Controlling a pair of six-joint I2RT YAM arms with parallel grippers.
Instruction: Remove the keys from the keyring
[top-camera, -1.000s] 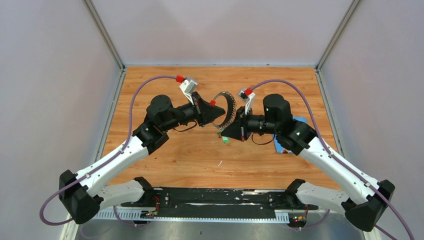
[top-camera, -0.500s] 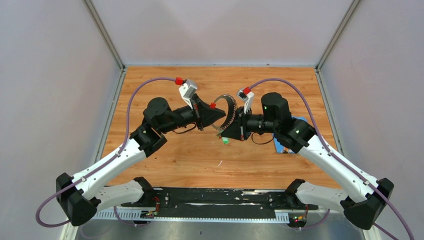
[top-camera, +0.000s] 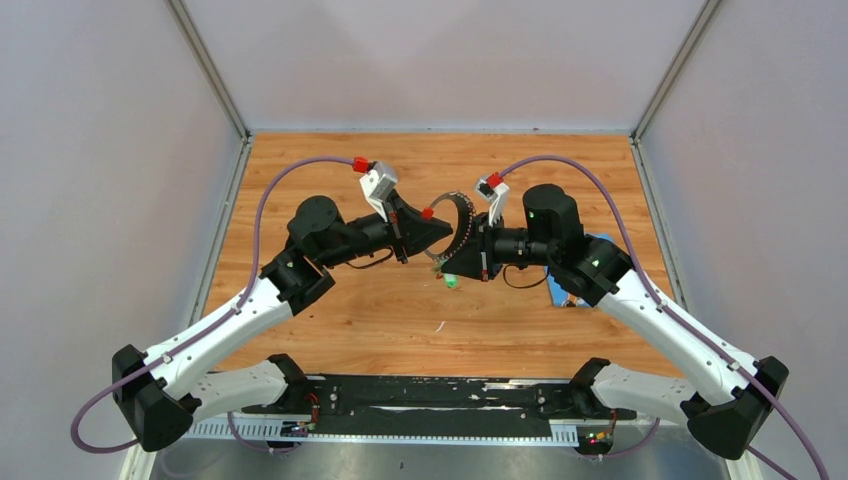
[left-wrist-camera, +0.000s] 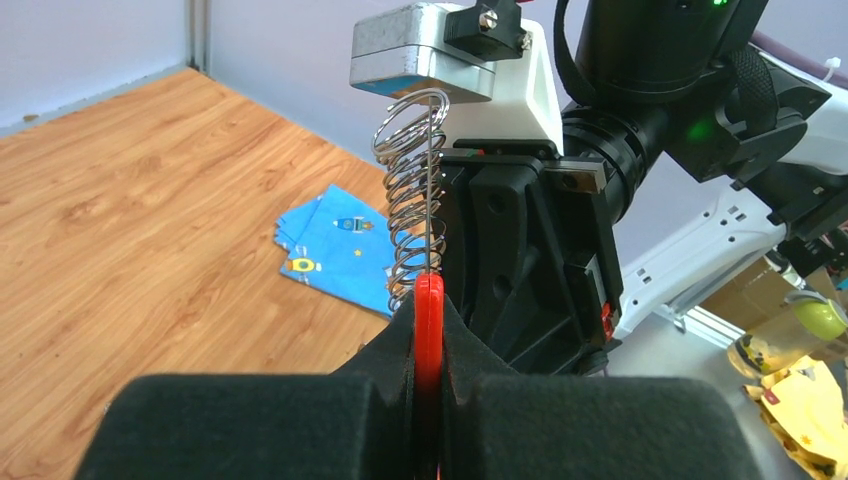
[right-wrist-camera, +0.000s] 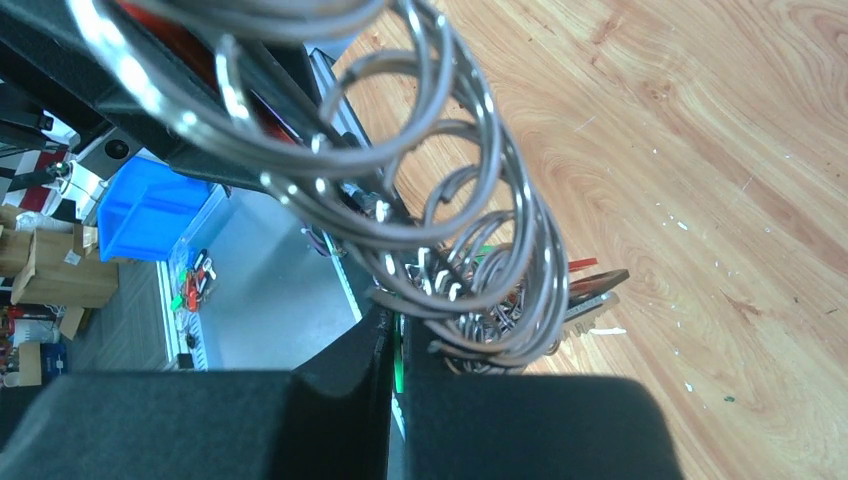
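A honey-coloured wooden table (top-camera: 350, 320) sits inside pale grey walls. Both arms reach forward over it, elbows out and wrists turned inward, so the claws meet nose to nose above mid-table. The left claw (top-camera: 432, 228) is clenched on the red curved part (left-wrist-camera: 428, 320) of the large thin silvery metal keyring with a beaded-looking edge (top-camera: 462, 222), whose wire loops rise from its fingertips. The right claw (top-camera: 450, 265) is clamped too. A sliver of green shows between its pads, apparently the plastic cap of a small silver green-capped key (top-camera: 451, 281) just under its tip. A blurred bunch of metal sits just above its fingers. A blue printed cloth (left-wrist-camera: 335, 245) lies beyond the left claw. Against a second ago, the left elbow has shifted slightly outward, and the keyring has turned a little.
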